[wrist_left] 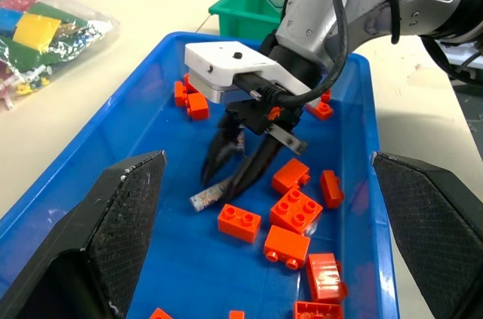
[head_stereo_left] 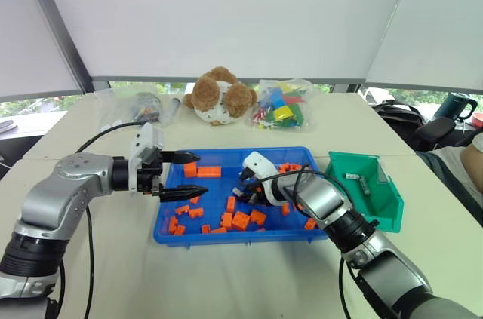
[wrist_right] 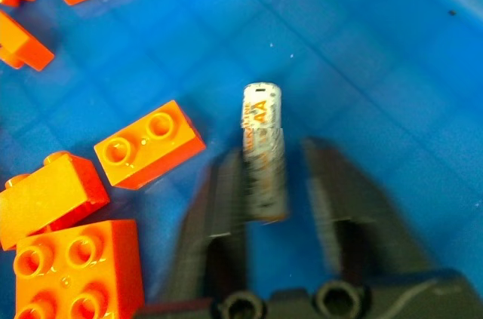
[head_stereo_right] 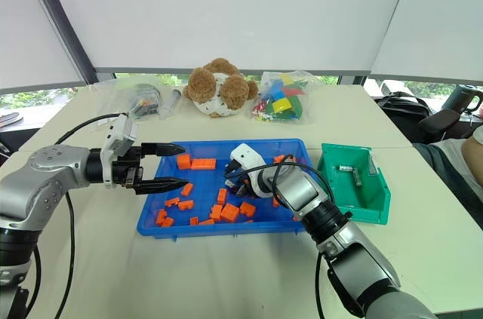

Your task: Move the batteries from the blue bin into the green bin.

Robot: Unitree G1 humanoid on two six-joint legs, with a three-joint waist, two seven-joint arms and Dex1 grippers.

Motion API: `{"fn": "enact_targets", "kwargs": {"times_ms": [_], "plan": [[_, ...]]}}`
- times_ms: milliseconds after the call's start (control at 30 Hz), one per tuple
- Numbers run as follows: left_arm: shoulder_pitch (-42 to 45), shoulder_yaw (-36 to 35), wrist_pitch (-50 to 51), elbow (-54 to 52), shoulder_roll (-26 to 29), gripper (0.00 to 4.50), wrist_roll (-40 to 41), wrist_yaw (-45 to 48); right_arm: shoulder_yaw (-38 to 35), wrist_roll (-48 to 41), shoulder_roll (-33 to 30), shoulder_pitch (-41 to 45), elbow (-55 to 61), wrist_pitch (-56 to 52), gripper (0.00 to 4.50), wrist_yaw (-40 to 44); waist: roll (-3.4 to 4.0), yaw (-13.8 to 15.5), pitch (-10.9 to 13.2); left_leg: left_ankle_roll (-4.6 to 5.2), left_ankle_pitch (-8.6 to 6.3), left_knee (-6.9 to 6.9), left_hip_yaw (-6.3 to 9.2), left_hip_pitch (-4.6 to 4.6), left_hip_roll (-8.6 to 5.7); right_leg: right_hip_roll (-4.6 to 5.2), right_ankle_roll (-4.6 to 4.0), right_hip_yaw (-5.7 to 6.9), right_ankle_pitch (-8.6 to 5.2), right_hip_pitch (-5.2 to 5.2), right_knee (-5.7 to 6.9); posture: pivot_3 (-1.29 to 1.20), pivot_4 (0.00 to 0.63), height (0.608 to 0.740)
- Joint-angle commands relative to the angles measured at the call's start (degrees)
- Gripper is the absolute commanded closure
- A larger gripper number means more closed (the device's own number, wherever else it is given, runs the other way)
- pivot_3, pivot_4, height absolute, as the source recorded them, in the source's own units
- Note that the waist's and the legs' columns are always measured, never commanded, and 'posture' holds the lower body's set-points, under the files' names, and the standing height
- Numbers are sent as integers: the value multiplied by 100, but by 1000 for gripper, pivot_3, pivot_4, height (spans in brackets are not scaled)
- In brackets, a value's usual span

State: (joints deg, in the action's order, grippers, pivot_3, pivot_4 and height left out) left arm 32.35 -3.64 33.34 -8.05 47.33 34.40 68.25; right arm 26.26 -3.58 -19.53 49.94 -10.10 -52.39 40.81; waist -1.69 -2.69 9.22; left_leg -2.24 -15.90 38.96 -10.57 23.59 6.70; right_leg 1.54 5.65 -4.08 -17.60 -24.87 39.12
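One battery [wrist_right: 262, 149] in the blue bin [head_stereo_left: 172, 232], right fingers [wrist_left: 223, 154] clamped on it, left fingers [head_stereo_left: 183, 157] apart.

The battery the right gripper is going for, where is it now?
In the left wrist view the battery lies on the blue bin floor between the right gripper fingertips, orange bricks just beside it.

Stereo head pair high above, looking forward and down toward twelve o'clock over the blue bin [head_stereo_left: 170, 234], left wrist camera low at nine o'clock facing across the same tray toward three, right wrist camera pressed close over its floor.
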Motion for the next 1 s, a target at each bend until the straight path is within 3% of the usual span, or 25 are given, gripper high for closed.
{"fn": "enact_targets", "kwargs": {"times_ms": [33,133,267,400,567,767,900,1000], "plan": [[110,-139,-65,-139,58,0,39,-9,-276,-89,52,96,370,-231,4463,-30,0,-1,0,0,0,0,0,0,0,0,0,0,0,0,0,0,150,733],[137,-120,-67,-121,44,0,36,-2,-691,-209,10,175,746,-551,4463,-168,1,5,0,0,0,0,0,0,0,0,0,0,0,0,0,0,150,733],[145,-117,-64,-127,38,0,44,4,-1854,-532,-266,188,1591,-1248,4463,-442,1,21,1,0,0,0,0,1,0,1,0,0,0,0,0,0,150,733],[136,-121,-69,-121,47,0,46,25,-2856,-512,-1185,-79,2165,-1735,4463,-684,0,71,0,0,0,0,0,4,-1,5,0,1,0,2,-3,0,150,733],[185,-62,-147,-7,7,0,-11,82,-3480,-460,-2516,-923,2554,-1905,4463,-702,-1,40,0,2,-2,-7,0,2,-2,4,-1,0,0,2,-11,0,150,733],[237,40,-222,74,-81,0,-42,125,-3977,-650,-2974,-1937,2777,-2011,4463,-659,1,-36,0,1,-1,-13,1,-5,-1,-2,-1,-4,0,1,-9,0,150,733],[299,79,-265,166,-119,0,-79,170,-4073,-833,-2944,-2157,2817,-2035,2659,-676,1,-24,0,1,-1,-10,0,-6,-1,0,0,-4,0,3,-9,0,150,733],[320,92,-275,187,-143,0,-94,191,-4066,-963,-3065,-2046,2867,-2065,1042,-637,1,5,0,1,-1,-8,0,-6,-1,0,0,-4,0,4,-9,0,150,733]]}}
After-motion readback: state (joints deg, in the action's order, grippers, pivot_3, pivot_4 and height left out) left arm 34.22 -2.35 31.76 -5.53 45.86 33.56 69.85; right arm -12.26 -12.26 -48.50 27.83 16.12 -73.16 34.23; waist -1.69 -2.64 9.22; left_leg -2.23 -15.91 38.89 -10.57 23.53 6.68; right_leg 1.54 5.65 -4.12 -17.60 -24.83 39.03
